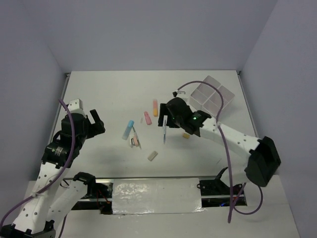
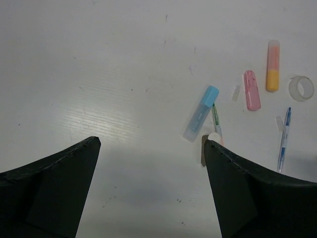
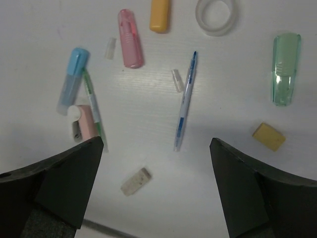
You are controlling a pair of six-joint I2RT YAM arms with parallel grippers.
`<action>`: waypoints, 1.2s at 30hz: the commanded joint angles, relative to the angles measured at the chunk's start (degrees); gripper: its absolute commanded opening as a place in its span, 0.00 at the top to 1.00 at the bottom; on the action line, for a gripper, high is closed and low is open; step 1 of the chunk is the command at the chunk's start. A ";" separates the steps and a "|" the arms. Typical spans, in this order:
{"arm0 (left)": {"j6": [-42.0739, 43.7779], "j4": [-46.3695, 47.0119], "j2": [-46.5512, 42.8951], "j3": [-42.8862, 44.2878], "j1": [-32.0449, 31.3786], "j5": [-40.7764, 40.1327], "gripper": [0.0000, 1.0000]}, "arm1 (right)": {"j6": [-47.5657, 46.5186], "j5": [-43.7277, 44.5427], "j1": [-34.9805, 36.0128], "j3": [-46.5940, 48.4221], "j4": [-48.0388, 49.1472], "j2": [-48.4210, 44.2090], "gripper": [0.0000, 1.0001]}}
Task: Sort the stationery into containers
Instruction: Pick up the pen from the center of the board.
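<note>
Hovering above the thin blue pen (image 3: 184, 101), the right gripper (image 3: 156, 148) gapes wide and holds nothing. The left gripper (image 2: 151, 144) is likewise spread and empty.

- You will find the divided tray (image 1: 213, 96) at the far right of the table (image 1: 109, 94), well apart from the loose pieces.
- Mid-table lies the pen (image 3: 184, 106), with the tape ring (image 3: 216, 16) behind it.
- Left of your pen lies the capped marker (image 3: 73, 79).
- The eraser block (image 3: 135, 181) lies before the pen, nearer the arm bases.
</note>
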 commanded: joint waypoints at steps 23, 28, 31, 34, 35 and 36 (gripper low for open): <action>2.67 3.45 0.46 0.54 -0.06 4.53 0.01 | -0.84 5.93 2.55 8.97 -1.42 27.60 0.45; 2.67 3.45 0.72 0.54 -0.06 4.52 0.00 | -0.67 6.28 2.55 10.03 -2.21 29.89 0.47; 2.67 3.45 0.81 0.54 -0.06 4.61 0.00 | -0.58 5.84 2.46 9.07 -1.16 29.72 0.51; 2.75 3.54 0.98 0.62 -0.06 4.79 0.01 | -0.76 5.49 2.20 9.24 -1.15 30.59 0.53; 2.75 3.54 1.07 0.54 -0.06 4.70 0.01 | -0.76 5.49 2.02 9.33 -1.33 30.95 0.53; 2.67 3.45 1.07 0.62 -0.06 4.70 0.00 | -0.84 5.31 1.59 9.33 -1.24 31.21 0.53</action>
